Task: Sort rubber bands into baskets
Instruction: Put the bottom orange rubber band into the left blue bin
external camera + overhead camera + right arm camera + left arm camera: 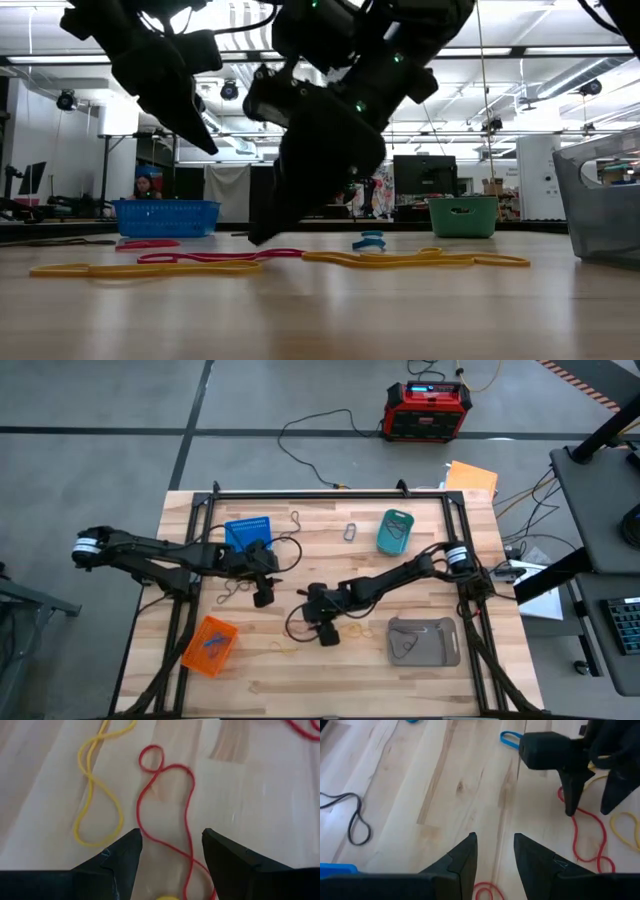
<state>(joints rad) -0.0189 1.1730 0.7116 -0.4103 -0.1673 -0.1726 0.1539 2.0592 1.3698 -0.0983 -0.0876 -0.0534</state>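
My right gripper [328, 637] is open low over the table's middle. In its wrist view its fingers [172, 842] stand on either side of a red rubber band [188, 805] that lies flat on the wood, with a yellow band [92, 779] beside it. My left gripper [263, 598] is open and empty, higher up, left of the right one [495, 845]. The blue basket [247, 532], teal basket [396, 532], orange basket [210, 645] and grey basket [424, 641] stand on the table. More bands lie loose: blue [509, 739], grey [355, 822], red [220, 257], yellow [420, 260].
A red-and-black box [428, 410] and black cables [310, 430] lie on the floor beyond the table's far edge. A grey band [350, 532] lies between the blue and teal baskets. A person [143, 186] shows far back in the room.
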